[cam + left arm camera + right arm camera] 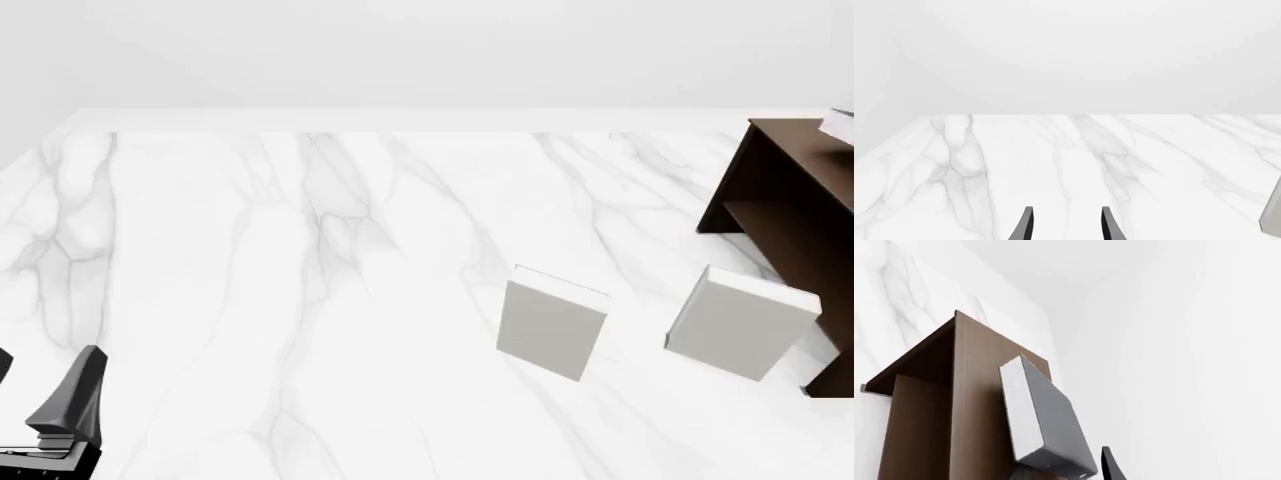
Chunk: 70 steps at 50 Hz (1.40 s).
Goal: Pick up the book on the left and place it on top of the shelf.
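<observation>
The dark charcoal book (pixel 1044 422) with white page edges lies on the flat top of the brown shelf (pixel 977 390). My right gripper (pixel 1064 470) is open, with its fingers on either side of the book's near end; one dark finger (pixel 1111 467) stands just clear of the cover. In the front view the shelf (pixel 781 195) is at the right edge, and only a pale corner of the book (pixel 841 125) shows on its top. My left gripper (pixel 38 390) is open and empty, low at the near left; it also shows in the left wrist view (pixel 1066 227).
Two pale grey-white books (pixel 554 322) (pixel 741 322) stand upright on the marble table (pixel 267 280), in front of the shelf. A grey edge of one pale book (pixel 1271 215) shows in the left wrist view. The shelf has an inner board (pixel 787 215).
</observation>
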Each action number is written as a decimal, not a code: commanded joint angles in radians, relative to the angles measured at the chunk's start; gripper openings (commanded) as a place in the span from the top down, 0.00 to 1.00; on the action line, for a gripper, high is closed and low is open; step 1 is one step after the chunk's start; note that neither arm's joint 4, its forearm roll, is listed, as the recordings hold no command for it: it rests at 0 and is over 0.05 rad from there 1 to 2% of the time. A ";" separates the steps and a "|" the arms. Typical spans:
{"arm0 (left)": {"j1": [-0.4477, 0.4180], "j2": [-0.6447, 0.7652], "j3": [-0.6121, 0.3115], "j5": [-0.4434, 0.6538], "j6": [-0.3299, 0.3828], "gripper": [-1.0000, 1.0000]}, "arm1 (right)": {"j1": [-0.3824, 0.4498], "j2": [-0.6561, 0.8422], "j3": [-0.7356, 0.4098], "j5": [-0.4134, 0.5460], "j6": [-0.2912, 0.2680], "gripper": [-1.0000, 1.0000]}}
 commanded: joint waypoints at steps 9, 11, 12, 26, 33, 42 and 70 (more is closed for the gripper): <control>0.000 0.000 0.000 0.000 0.000 0.00 | 0.043 -0.054 0.136 -0.042 0.076 0.00; 0.000 0.000 0.000 0.000 0.000 0.00 | 0.042 -0.064 0.155 -0.046 0.084 0.00; 0.000 0.000 0.000 0.000 0.000 0.00 | 0.042 -0.073 0.165 -0.046 0.089 0.00; 0.000 0.000 0.000 0.000 0.000 0.00 | 0.054 -0.219 0.285 -0.031 0.151 0.00; 0.000 0.000 0.000 0.000 0.000 0.00 | 0.065 -0.254 0.313 -0.031 0.168 0.00; 0.000 0.000 0.000 0.000 0.000 0.00 | 0.084 -0.268 0.305 -0.048 0.204 0.00; 0.000 0.000 0.000 0.000 0.000 0.00 | 0.169 -0.504 0.374 -0.003 0.341 0.00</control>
